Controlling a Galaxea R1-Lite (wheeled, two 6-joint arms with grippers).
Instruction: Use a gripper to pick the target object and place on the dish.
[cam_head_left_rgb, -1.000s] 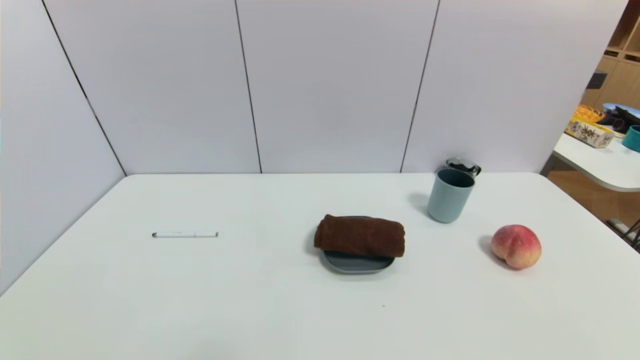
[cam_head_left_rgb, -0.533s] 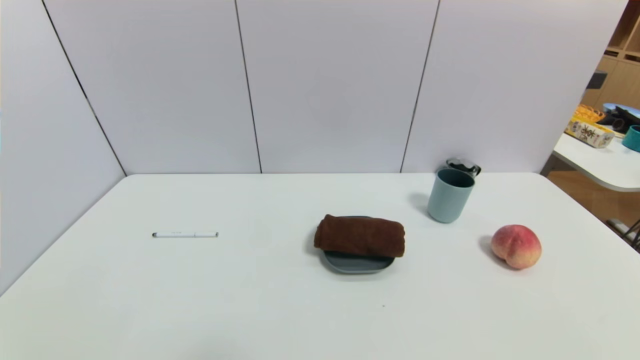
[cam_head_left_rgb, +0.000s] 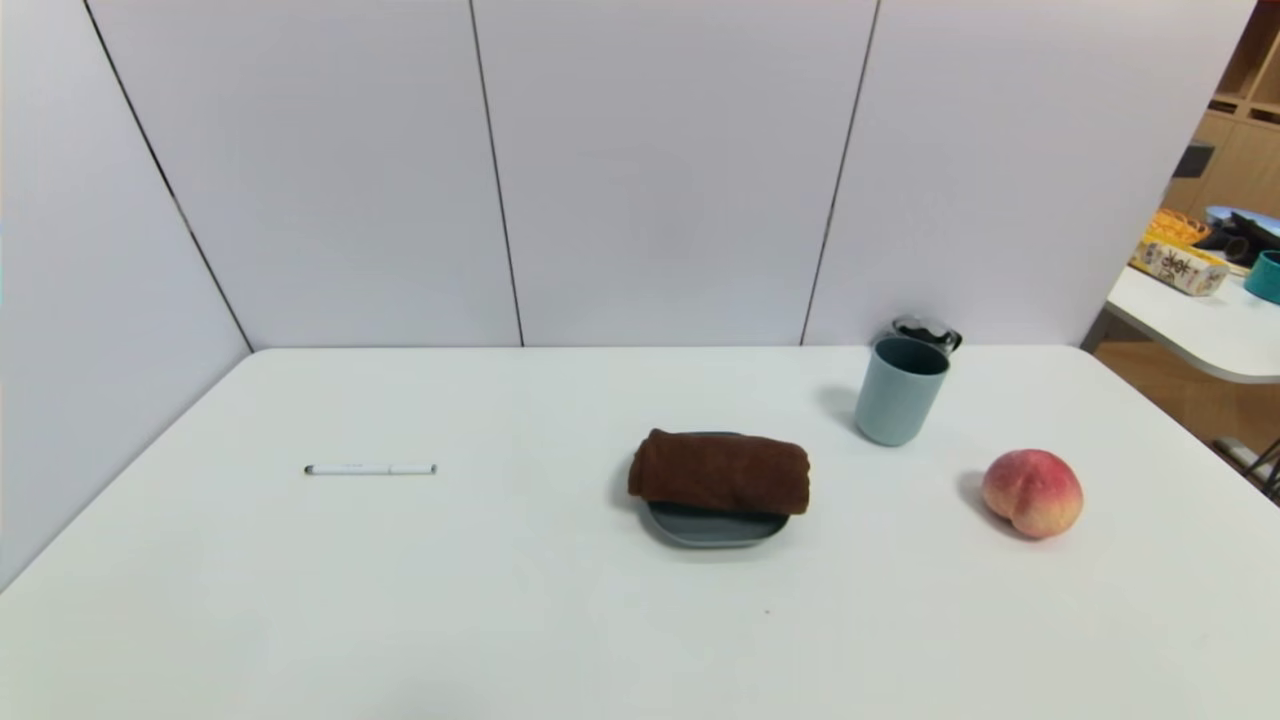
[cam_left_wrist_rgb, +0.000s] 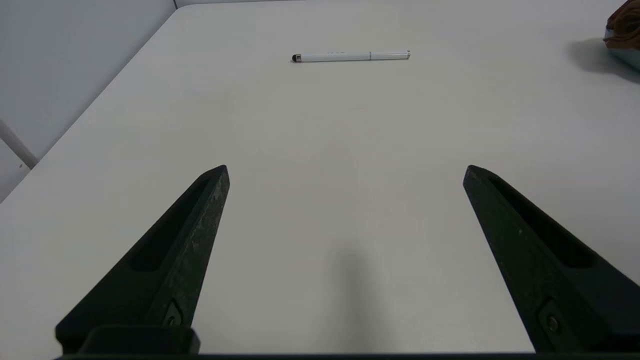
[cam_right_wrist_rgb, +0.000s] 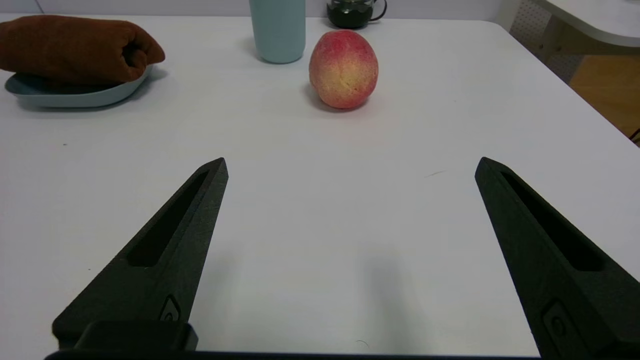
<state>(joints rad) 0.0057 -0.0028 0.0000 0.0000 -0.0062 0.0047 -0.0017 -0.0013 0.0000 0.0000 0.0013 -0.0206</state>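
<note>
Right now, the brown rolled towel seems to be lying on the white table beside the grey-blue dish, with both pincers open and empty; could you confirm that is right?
Not quite: the brown rolled towel lies on the grey-blue dish, not beside it on the white table, as the head view shows. The rest holds: the left pincer and right pincer are open and empty.

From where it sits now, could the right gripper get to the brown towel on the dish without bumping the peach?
Probably yes. The right gripper is open over bare table; the brown towel on the dish lies to one side, the peach apart from that path.
</note>
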